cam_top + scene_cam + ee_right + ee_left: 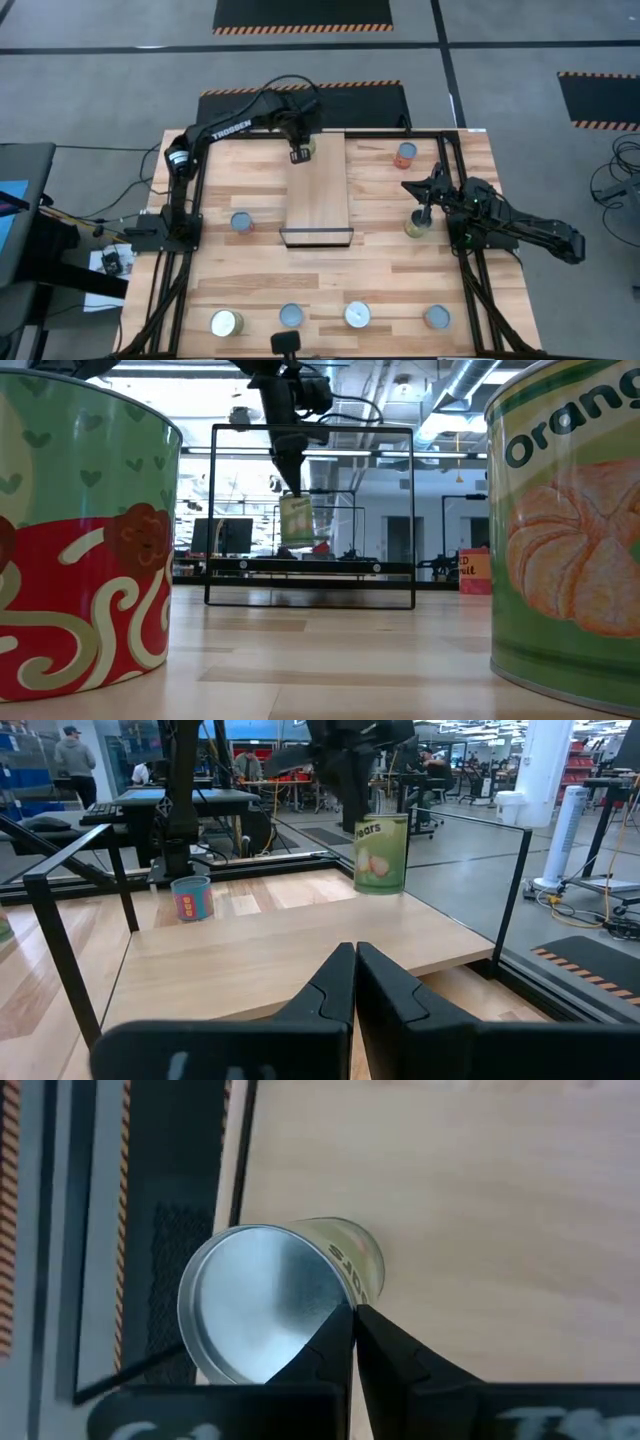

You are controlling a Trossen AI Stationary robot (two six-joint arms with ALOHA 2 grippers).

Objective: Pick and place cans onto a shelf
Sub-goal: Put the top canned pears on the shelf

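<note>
High view: my left gripper (299, 155) sits at the far end of the shelf (318, 195), a narrow pale-wood board with a dark front edge, its fingers pinched on the rim of the pear can (306, 148). My right gripper (424, 212) rests over a can (415, 226) at the table's right side; it does not grip that can. Other round tins stand apart on the planked table (400, 270): one orange-sided (404, 154) far right, one blue (241, 222) left of the shelf, four along the near edge. Low view: the pear can (297, 520) hangs under my left gripper (292, 488), clear of the shelf board (310, 567), inside a black wire frame (412, 510). Two large printed cans flank the picture, red-and-green (80, 540) and an orange-labelled one (565, 540). Left wrist view: the fingers (385, 1350) meet tightly on the thin rim of the can (265, 1300), whose bare silver end is smooth and circular, over pale wood. Right wrist view: the fingers (390, 990) stand nearly together with nothing seen between them; beyond, the pear can (381, 853) hangs above the shelf (280, 945).
</note>
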